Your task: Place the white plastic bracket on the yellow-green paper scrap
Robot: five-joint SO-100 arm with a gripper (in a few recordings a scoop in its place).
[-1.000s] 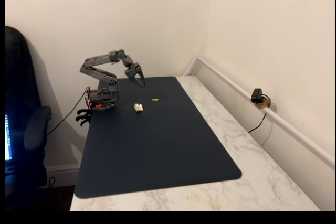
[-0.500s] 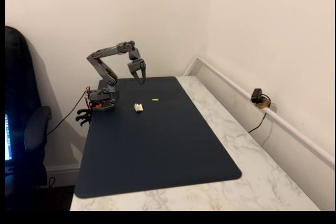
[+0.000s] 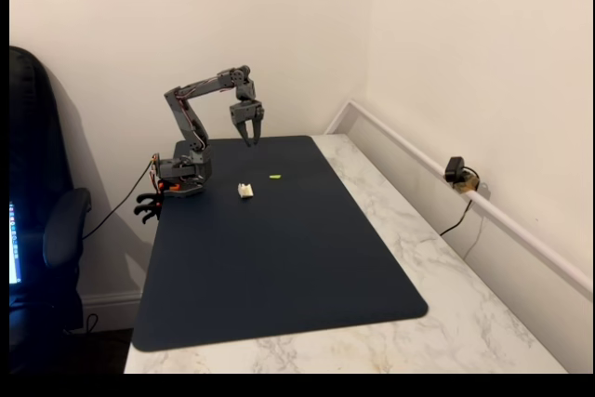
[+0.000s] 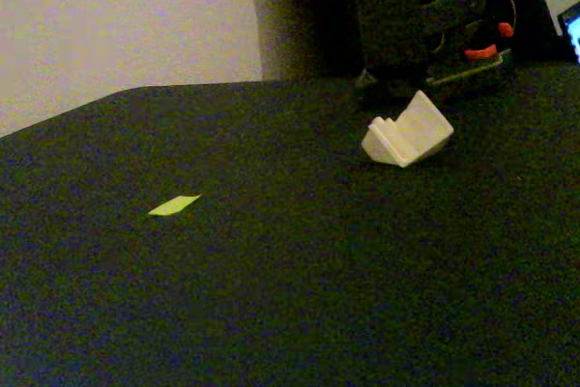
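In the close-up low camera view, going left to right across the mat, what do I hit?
Paper scrap → white bracket → the arm's base, behind the bracket at the mat's far edge.

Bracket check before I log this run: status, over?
Gripper raised above the mat's far edge, empty. White bracket on the mat, untouched, apart from the paper scrap. Nothing between them.

The arm (image 3: 191,109) is standing taller now than a second ago. It was folded low, and now its upper part reaches higher and further right in the fixed view. The gripper (image 3: 247,139) has turned from slanting to pointing straight down, and its fingers (image 3: 243,132) are seen further apart.
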